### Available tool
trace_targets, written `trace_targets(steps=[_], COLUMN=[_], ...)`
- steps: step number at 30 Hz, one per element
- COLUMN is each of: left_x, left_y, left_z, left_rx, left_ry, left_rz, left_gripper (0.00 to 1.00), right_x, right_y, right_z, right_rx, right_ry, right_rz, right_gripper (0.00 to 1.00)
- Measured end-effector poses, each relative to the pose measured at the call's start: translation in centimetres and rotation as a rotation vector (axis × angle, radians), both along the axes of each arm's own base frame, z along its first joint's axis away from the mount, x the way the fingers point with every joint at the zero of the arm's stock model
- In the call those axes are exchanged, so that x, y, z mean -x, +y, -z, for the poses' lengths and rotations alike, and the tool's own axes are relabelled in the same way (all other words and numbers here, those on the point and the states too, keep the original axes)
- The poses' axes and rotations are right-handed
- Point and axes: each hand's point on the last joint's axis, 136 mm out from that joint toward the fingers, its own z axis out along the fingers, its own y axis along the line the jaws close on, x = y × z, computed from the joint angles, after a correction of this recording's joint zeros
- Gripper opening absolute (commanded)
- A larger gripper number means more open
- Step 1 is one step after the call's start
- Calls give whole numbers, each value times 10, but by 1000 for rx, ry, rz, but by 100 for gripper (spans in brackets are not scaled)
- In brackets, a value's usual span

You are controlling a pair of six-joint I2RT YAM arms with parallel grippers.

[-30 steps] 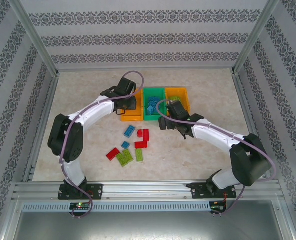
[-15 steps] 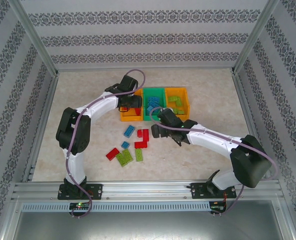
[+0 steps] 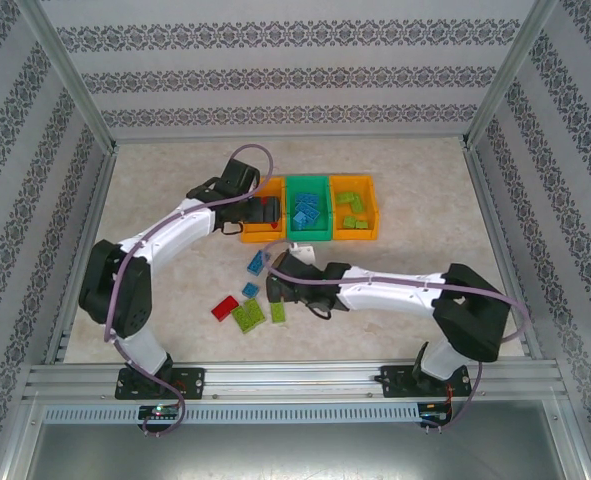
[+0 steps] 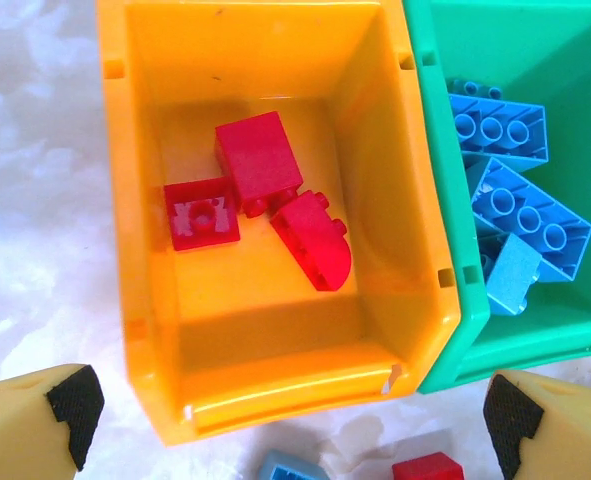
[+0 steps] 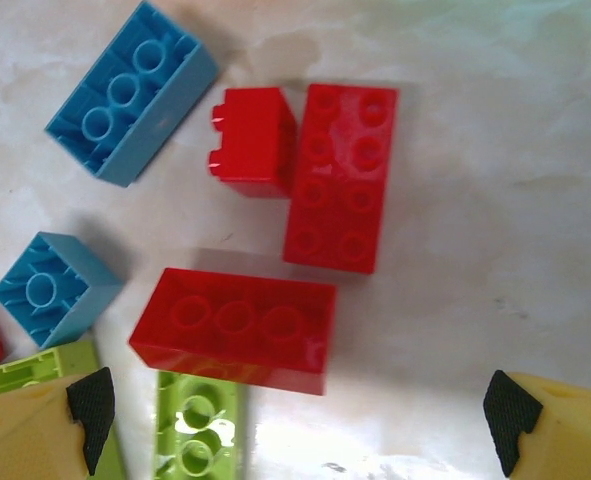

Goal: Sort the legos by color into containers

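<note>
Right gripper (image 5: 297,415): its foam-tipped fingers are standing wide apart, holding nothing, hovering over the loose pile.
Long red plastic brick (image 5: 235,325): it is lying studs-down on the marbled table (image 5: 495,200) between the two pads. I am judging it the next pick.
Doing it well: coming straight down, keeping the pads centred on the brick's two ends, and closing only once both tips are clearing the neighbours.
In the way: a lime green brick (image 5: 200,425) is touching its near edge, a second lime piece (image 5: 35,370) is sitting under one pad, and a wide red brick (image 5: 340,180) is lying just beside its far corner.
Left gripper (image 4: 290,420): its fingers are gaping wide and empty above the left orange plastic bin (image 4: 135,250), where three red bricks (image 4: 260,165) are lying.
Other bins: the green plastic bin (image 4: 440,150) is touching it, holding sorted blue bricks (image 4: 525,205). The right orange bin (image 3: 356,236) is holding lime bricks (image 3: 352,221).
Left to sort: loose blue bricks (image 5: 130,95) are lying near the reds.
</note>
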Motion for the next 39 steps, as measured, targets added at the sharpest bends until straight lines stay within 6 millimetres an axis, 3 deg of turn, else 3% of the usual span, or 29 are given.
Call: trace_targets(steps=[7,16,27,39], left_x=[18,38,56,59], left_y=[20,47,59,65], left_z=[6,9,11,-1], left_rx=[-45,-65,-75,-68], left_ry=[2,3,0,-33], left_rz=[-33,-79,-94,-110], left_gripper=[99,99,99,99], right_x=[4,-2,-4,-9], right_y=[19,29,32,31], right_z=[17,28,39,46], right_rx=[28,60,98,135], right_ry=[10,18,35,51], right_rz=[16,18,15,9], right_gripper=[93,85,80,75])
